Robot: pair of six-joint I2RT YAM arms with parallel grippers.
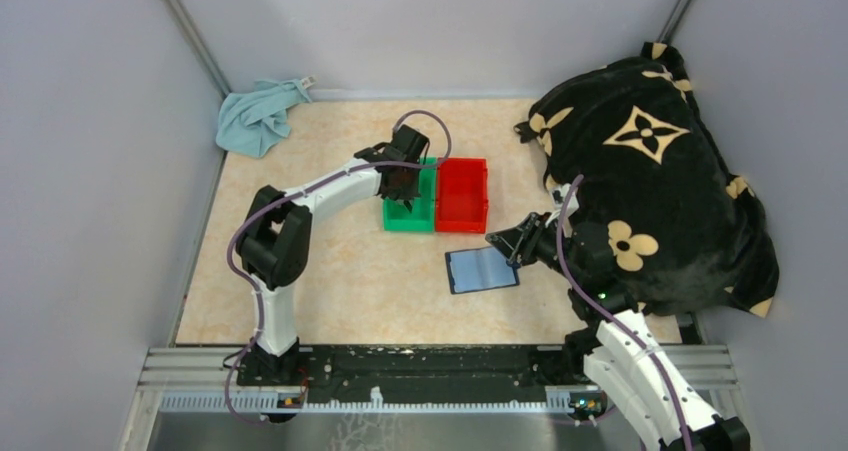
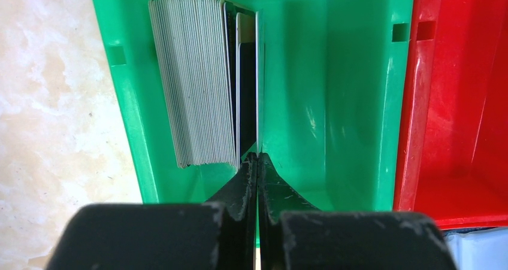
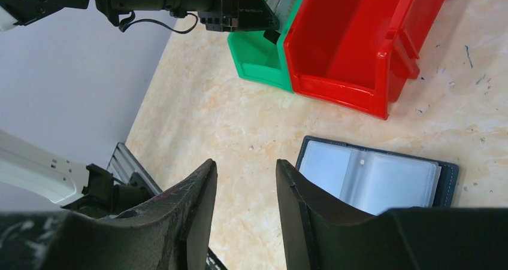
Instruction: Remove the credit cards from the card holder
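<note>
we judge this the drop-off step. the left claw (image 2: 257,162) is pinched together on a thin grey credit card (image 2: 258,84), held edge-on inside the green plastic bin (image 2: 353,102) beside a stack of grey cards (image 2: 197,78). the right claw (image 3: 245,204) stands apart and empty over the open navy-blue card holder (image 3: 371,180), which lies flat on the desk (image 3: 239,120) (its clear pockets look empty). next we should release the card, then lift straight out.

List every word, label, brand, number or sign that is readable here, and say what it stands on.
No text can be read in any view.
credit cards stacked in the green bin: seen edge-on, no print visible.
card holder: clear sleeves, no print visible.
red bin: no label.
blanket: flower motifs only, no letters.
</note>
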